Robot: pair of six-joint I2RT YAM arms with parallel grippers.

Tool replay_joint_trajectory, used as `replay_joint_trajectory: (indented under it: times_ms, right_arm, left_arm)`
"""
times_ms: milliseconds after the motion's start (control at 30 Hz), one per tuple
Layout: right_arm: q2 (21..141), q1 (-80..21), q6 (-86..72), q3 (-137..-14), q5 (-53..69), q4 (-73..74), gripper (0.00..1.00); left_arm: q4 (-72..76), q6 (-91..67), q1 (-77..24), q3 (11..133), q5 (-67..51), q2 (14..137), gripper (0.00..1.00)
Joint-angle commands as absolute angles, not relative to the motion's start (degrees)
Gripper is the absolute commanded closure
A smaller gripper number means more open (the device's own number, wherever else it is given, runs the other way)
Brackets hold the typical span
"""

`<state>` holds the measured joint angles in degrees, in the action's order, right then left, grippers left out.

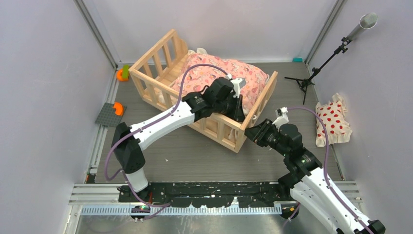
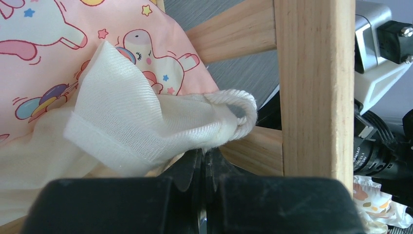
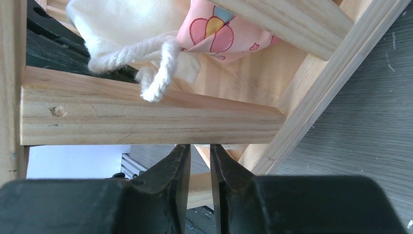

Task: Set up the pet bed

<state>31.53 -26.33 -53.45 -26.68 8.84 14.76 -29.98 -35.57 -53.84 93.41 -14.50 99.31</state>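
Roughly halfway: has pink cushion (image 1: 214,73) inside pet bed (image 1: 152,50) standing just ahead, pinches its cream tie (image 2: 146,122) with left gripper (image 2: 204,161), holds right gripper (image 3: 199,161) slightly parted, empty; leaves tying and dotted pillow (image 1: 332,122) undone.

Inside pet bed (image 1: 152,48), cushion (image 1: 219,73); pillow (image 1: 332,121) rightward.

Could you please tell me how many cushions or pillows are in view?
2: the pink cushion lies in the pet bed; the red-dotted pillow lies on the table by the right wall.

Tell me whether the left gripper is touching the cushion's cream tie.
Touching: the left wrist view shows the left gripper pinching the cream tie between its shut fingers.
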Motion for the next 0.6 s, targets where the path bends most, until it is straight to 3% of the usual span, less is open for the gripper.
replay_joint_trajectory:
  times_ms: [0,133,567]
  right_arm:
    - [32.2,-24.6,-47.0,-28.2,-1.6,4.9,0.66]
    - [30.6,-24.6,-45.9,-26.1,5.4,-0.5,0.53]
    - [37.1,-24.6,-50.3,-22.2,14.0,-15.5,0.48]
  left_arm:
    - [-36.5,-34.4,-54.5,97.4,-19.1,97.3,1.00]
    - [-36.6,-34.3,-54.5,96.9,-18.7,97.3,1.00]
    - [-35.3,-35.2,-54.5,96.4,-19.3,97.7,1.00]
